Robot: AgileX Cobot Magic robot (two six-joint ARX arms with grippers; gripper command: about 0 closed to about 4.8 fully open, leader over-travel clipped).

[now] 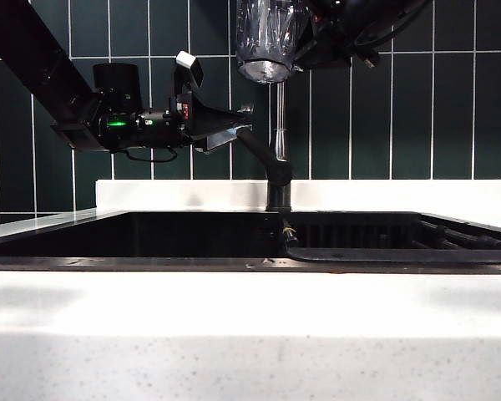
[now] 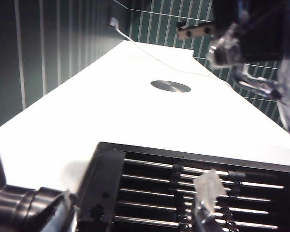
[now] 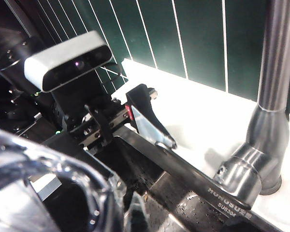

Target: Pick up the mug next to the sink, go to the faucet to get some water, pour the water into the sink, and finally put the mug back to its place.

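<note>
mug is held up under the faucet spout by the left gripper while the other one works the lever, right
Not quite: the right gripper holds the mug up by the faucet, and the left gripper is at the lever. The exterior view shows it.

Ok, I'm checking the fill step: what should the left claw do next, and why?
Probably push the lever of the faucet to start the water. The open left claw sits right at that lever, and the right claw, at the top of the exterior view, holds the mug high by the faucet.
</note>
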